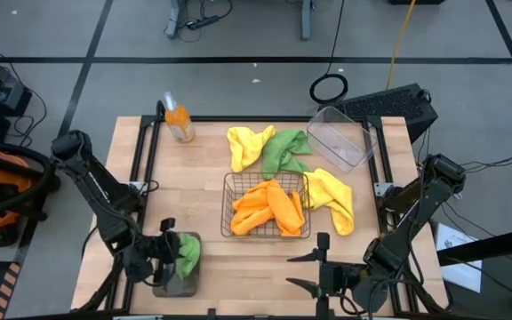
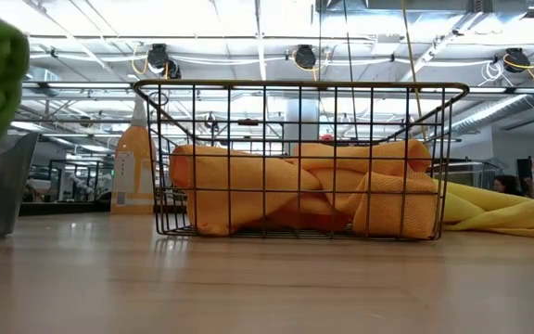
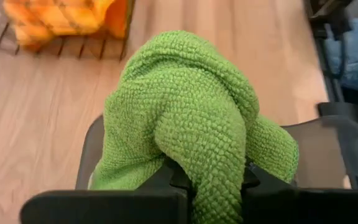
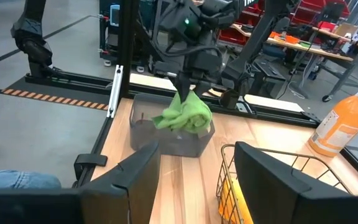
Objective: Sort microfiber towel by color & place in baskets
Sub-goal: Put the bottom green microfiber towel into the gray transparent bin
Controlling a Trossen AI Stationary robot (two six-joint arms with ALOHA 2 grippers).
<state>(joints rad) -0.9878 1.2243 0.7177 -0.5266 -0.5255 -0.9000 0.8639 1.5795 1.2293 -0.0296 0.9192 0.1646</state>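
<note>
Left claw [image 1: 169, 253], high view: at the bench's [image 1: 203, 178] near left corner over the grey tray [image 1: 178, 283], clamped on a green towel [image 1: 188, 252]. Right claw [image 1: 308, 271] waits at the near edge, fingers apart. Wire-mesh basket [image 1: 228, 213] mid-bench holds orange towels [image 1: 269, 207]; yellow towels [image 1: 334, 196] and another green one lie around it; clear tub [image 1: 345, 138] far right.

Low view: orange towels fill the basket; orange bottle [image 2: 134, 165] behind.

Left wrist view: green towel pinched between the fingers [image 3: 179, 180], above the tray.

Right wrist view: towel hangs into the tray.
</note>
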